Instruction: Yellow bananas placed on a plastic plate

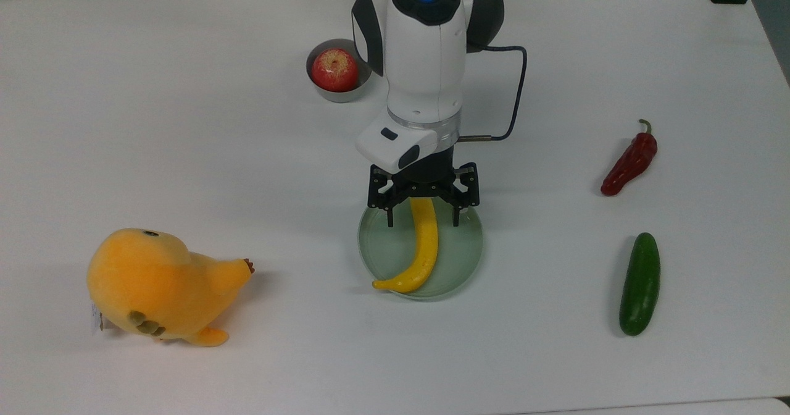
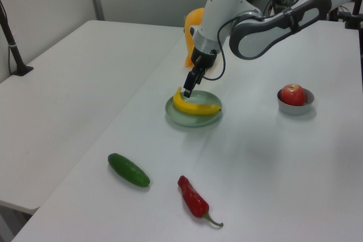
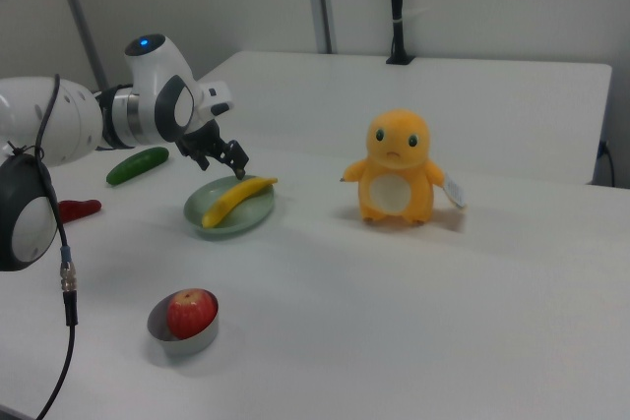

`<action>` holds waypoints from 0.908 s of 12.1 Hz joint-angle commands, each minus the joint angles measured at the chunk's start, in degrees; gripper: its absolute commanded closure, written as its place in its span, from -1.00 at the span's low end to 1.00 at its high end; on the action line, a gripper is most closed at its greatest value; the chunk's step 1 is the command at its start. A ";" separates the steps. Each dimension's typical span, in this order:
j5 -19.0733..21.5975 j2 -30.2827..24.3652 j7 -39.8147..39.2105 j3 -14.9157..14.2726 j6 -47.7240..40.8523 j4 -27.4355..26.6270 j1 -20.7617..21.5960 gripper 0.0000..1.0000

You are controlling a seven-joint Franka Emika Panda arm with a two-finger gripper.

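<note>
Banana (image 1: pixel 423 248) on plate (image 1: pixel 463 251) — fingers (image 1: pixel 389 218) apart, above.

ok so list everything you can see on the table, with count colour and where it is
yellow bananas: one, yellow, lying across the plastic plate, one tip over the rim at the top view's lower left
plastic plate: one, pale mint green, middle of the table
apple: one, red, inside the bowl
bowl: one, grey metal, above the plate in the top view, beside the arm
plush toy: one, orange-yellow, at the top view's left, standing upright there
chilli pepper: one, red, at the top view's right
cucumber: one, dark green, below the pepper in the top view
table: white, under everything
gripper: one, black fingers on a white arm, fingers open either side of the banana's upper end, above the plate's far rim
</note>
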 commanded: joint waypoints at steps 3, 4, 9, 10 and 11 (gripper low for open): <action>-0.35 -11.52 -1.05 -0.73 -14.25 -3.26 -3.69 -1.00; -0.26 -13.55 -1.14 -0.73 -16.20 -4.32 -4.49 -1.00; 9.11 -24.36 -12.10 -8.00 -30.98 -7.31 -5.73 -1.00; 10.45 -26.12 -12.99 -9.68 -31.07 -8.62 -5.46 -1.00; 11.68 -29.36 -14.83 -11.44 -31.16 -11.68 -5.37 -1.00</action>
